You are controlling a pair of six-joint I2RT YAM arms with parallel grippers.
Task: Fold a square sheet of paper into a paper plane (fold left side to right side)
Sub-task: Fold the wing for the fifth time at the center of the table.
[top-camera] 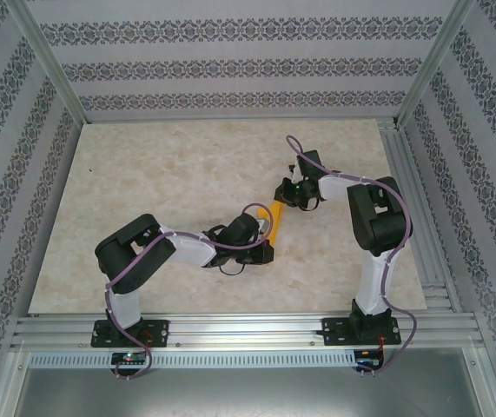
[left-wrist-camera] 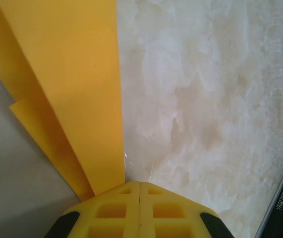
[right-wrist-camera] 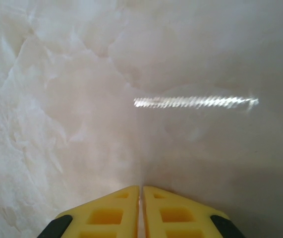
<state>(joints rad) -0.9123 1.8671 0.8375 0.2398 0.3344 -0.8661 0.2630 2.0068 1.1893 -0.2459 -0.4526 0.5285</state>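
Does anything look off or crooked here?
Slightly. In the left wrist view the folded paper, pinched in the left pincer, has an under layer peeking out along its left edge, so the layers do not line up. Nothing looks torn.

Pale marbled tabletop (top-camera: 161, 174) enclosed by walls (top-camera: 230, 65) papered in grey floral bands, aluminium rails (top-camera: 248, 330) along the near edge.

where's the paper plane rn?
Top view: paper plane lies near the centre of the table, near end pinched in the left gripper, far end beside the right gripper.
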